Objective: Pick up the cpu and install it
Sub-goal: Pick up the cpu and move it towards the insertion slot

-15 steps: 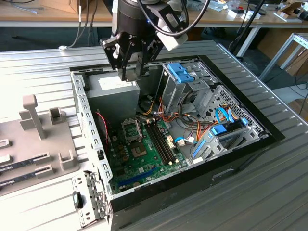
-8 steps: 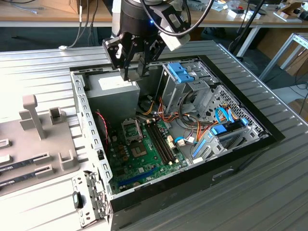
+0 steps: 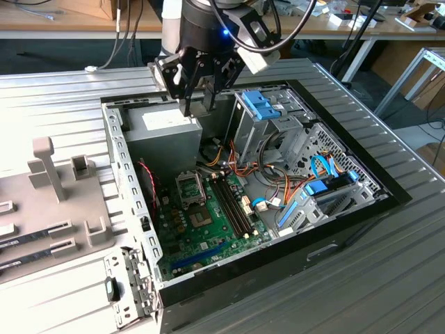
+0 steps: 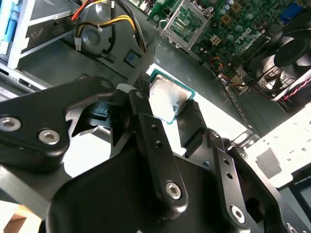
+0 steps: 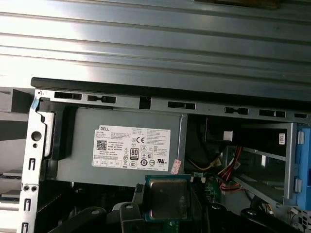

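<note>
The cpu (image 4: 166, 98), a small square chip with a silvery top plate and green edge, is clamped between my gripper's black fingers (image 4: 146, 126). My gripper (image 3: 200, 97) hangs above the grey power supply (image 3: 167, 125) at the back of the open computer case, shut on the cpu. The first wrist view has the cpu (image 5: 167, 198) in front of the power supply's white label (image 5: 132, 148). The open metal-framed socket (image 3: 189, 188) lies on the green motherboard (image 3: 208, 223), lower and nearer than the gripper; it also appears in the second wrist view (image 4: 187, 22).
Drive cages with blue latches (image 3: 263, 104) stand to the exterior view's right of the gripper. Coloured cables (image 3: 229, 163) cross the case's middle. Memory slots (image 3: 233, 205) run beside the socket. A fan (image 4: 291, 53) sits by the board. A grey fixture (image 3: 49, 202) lies on the table.
</note>
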